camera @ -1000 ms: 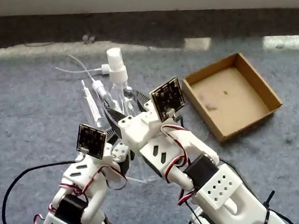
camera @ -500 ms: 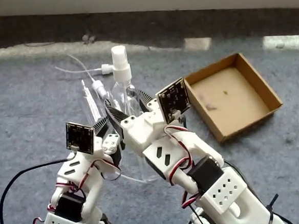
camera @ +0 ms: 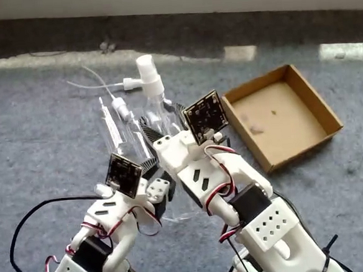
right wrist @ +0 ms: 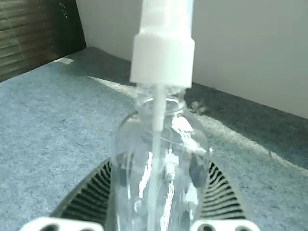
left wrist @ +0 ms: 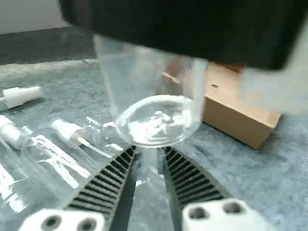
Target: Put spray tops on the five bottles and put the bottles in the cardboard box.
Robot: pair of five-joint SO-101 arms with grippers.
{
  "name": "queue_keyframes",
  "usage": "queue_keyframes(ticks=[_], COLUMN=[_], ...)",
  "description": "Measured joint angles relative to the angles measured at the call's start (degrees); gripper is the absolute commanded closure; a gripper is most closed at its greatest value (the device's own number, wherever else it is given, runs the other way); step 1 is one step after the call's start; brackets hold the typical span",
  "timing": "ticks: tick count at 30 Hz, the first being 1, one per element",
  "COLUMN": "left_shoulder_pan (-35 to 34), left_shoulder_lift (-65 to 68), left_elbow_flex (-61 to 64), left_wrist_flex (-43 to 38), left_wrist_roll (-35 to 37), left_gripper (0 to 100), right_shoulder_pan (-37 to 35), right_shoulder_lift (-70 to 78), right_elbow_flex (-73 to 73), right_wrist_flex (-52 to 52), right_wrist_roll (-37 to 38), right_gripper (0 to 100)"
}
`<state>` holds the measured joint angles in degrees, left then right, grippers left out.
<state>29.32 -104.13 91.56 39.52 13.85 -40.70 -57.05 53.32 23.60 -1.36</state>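
Both arms lean forward, side by side.
The right arm has its gripper clamped on a bottle. The left arm holds its gripper just beneath, fingers slightly parted.

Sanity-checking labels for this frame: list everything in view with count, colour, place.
held bottle: 1, clear, white top on, raised above the carpet
lying bottles: at least 2, clear, left of the held one; exact count unclear
loose spray top: 1, white, beyond the lying bottles
box: 1, brown cardboard, open, right of the arms
carpet: grey, under everything
cable: 1, black, beside the left arm
right pincer: shut on the held bottle
left pincer: open, just under the held bottle's base
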Motion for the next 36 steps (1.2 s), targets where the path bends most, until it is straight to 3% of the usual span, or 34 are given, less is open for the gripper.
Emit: queue_keyframes(ticks=[8, 12, 25, 31, 36], left_shoulder_pan=[9.85, 10.81, -3.25, -10.81, -12.48], left_shoulder_lift=[0.0, 0.0, 0.0, 0.09, 0.09], left_elbow_flex=[0.0, -1.85, -3.52, 0.44, 2.73], left_wrist_flex=[0.0, 0.0, 0.0, -7.21, -10.2], left_wrist_roll=[0.0, 0.0, 0.09, 0.09, 0.09], left_gripper=[100, 100, 100, 100, 100], right_shoulder_pan=[0.0, 0.0, 0.09, 0.26, 0.09], right_shoulder_lift=[-0.09, -0.09, -0.09, -0.18, -0.09], right_elbow_flex=[0.0, 0.0, -0.09, -0.18, -0.09], right_wrist_flex=[0.0, 0.0, -0.09, -0.53, 0.09], right_wrist_roll=[0.35, 0.35, 0.35, 0.35, 0.35], right_gripper=[91.1, 91.1, 91.1, 91.1, 91.1])
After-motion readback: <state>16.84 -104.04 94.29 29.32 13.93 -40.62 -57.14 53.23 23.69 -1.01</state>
